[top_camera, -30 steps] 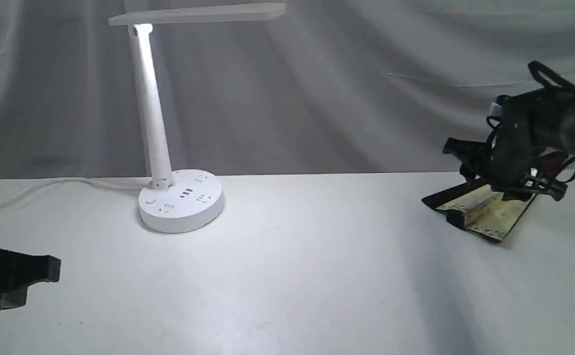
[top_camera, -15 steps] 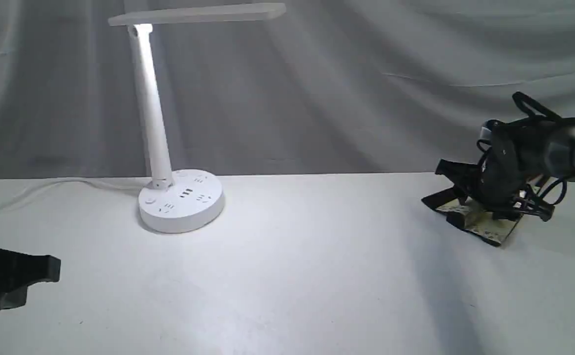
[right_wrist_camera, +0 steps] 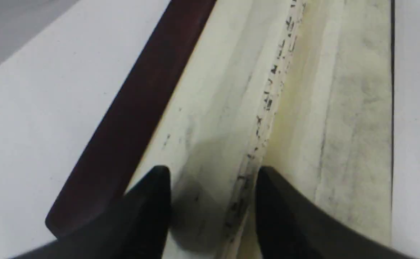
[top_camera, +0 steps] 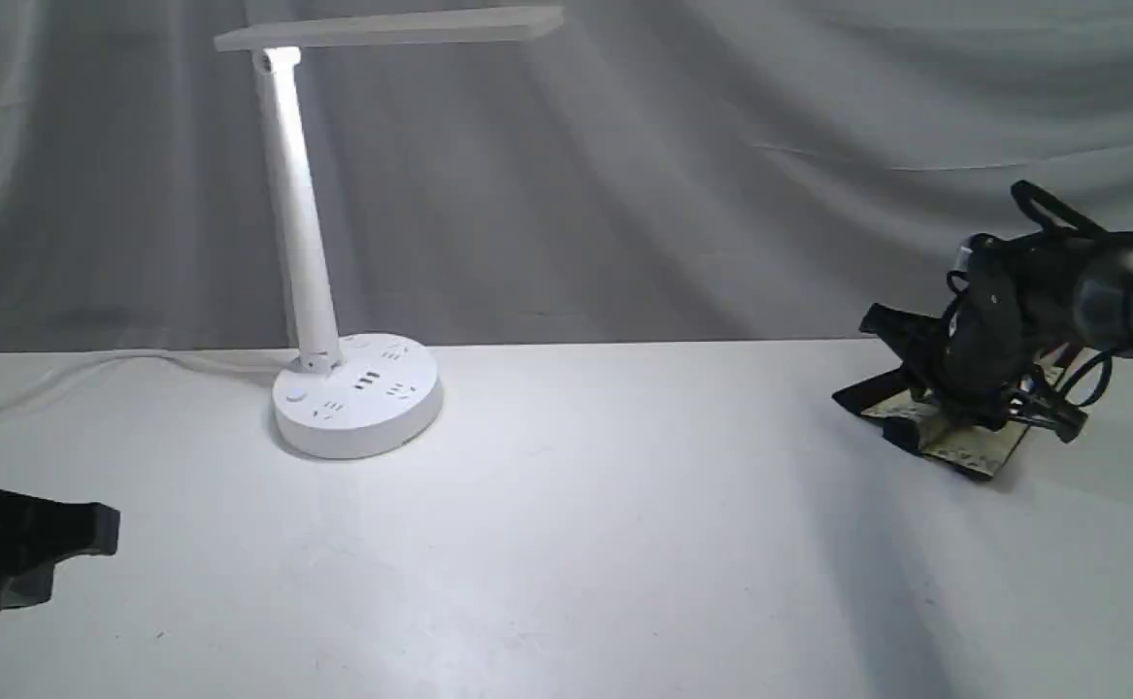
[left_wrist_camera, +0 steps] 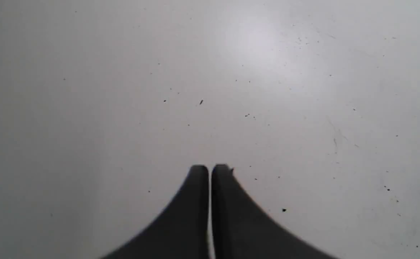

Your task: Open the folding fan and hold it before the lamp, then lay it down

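Observation:
The folding fan [top_camera: 954, 439] lies partly spread on the white table at the far right, with its cream pleats and a dark maroon guard [right_wrist_camera: 141, 100] showing. My right gripper [top_camera: 916, 383] sits low over it. In the right wrist view this gripper [right_wrist_camera: 213, 176] is open, its two fingers either side of a pleat ridge with black writing on the fan [right_wrist_camera: 303, 108]. The white lamp [top_camera: 306, 243] stands lit at the back left, well away from the fan. My left gripper [top_camera: 90, 529] rests at the left edge, and the left wrist view shows this gripper [left_wrist_camera: 210, 167] shut and empty over bare table.
The lamp's round base [top_camera: 357, 393] carries sockets and buttons, and its white cord [top_camera: 119, 361] trails left along the table's back edge. A grey cloth backdrop [top_camera: 673, 175] hangs behind the table [top_camera: 576, 544].
My right gripper has dropped down onto the fan. The fan lies much as it did a second ago. The left arm has not moved.

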Controlling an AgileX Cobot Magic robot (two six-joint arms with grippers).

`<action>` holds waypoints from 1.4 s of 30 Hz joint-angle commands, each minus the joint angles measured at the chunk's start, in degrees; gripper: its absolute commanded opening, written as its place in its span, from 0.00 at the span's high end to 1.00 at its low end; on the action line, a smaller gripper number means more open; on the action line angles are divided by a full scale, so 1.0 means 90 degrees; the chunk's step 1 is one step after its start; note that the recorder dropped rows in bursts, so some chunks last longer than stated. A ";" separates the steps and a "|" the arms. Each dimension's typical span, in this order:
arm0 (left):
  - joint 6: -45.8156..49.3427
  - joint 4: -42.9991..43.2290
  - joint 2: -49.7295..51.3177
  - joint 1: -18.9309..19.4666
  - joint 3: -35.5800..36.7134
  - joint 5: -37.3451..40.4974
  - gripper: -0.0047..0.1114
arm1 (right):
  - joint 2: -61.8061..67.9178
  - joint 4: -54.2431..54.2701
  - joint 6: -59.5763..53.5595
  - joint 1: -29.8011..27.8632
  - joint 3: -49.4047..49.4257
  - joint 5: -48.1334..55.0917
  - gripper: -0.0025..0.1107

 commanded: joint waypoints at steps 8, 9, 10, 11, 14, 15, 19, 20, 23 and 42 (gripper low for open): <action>-0.0008 -0.0036 -0.0008 -0.0036 -0.0029 -0.0020 0.96 | -0.0001 0.0057 0.0030 0.0006 -0.0041 0.0161 0.56; -0.0008 -0.0036 -0.0008 -0.0036 -0.0029 -0.0020 0.96 | 0.0028 0.0057 0.0030 0.0006 -0.0041 0.0178 0.58; -0.0008 -0.0036 -0.0008 -0.0036 -0.0029 -0.0020 0.96 | 0.0044 0.0057 0.0030 0.0006 -0.0041 0.0209 0.58; -0.0008 -0.0036 -0.0008 -0.0036 -0.0029 -0.0020 0.96 | 0.0061 0.0112 -0.0011 0.0006 -0.0041 0.0264 0.60; -0.0008 -0.0036 -0.0008 -0.0036 -0.0029 -0.0020 0.96 | 0.0145 0.0389 -0.0075 0.0006 -0.0041 0.0502 0.62; -0.0008 -0.0036 -0.0008 -0.0036 -0.0029 -0.0020 0.96 | 0.0145 0.0418 -0.0075 0.0006 -0.0041 0.0532 0.62; -0.0008 -0.0036 -0.0008 -0.0036 -0.0029 -0.0020 0.96 | 0.0090 0.0418 -0.0213 0.0006 -0.0041 0.0542 0.65; -0.0008 -0.0036 -0.0008 -0.0036 -0.0029 -0.0020 0.96 | 0.0079 0.0418 -0.0213 0.0006 -0.0041 0.0566 0.67; -0.0008 -0.0036 -0.0008 -0.0036 -0.0029 -0.0020 0.96 | 0.0050 0.0424 -0.0258 0.0006 -0.0041 0.0708 0.71; -0.0008 -0.0036 -0.0008 -0.0036 -0.0029 -0.0020 0.96 | -0.0268 0.1056 -0.2020 0.0006 -0.0041 0.2022 0.88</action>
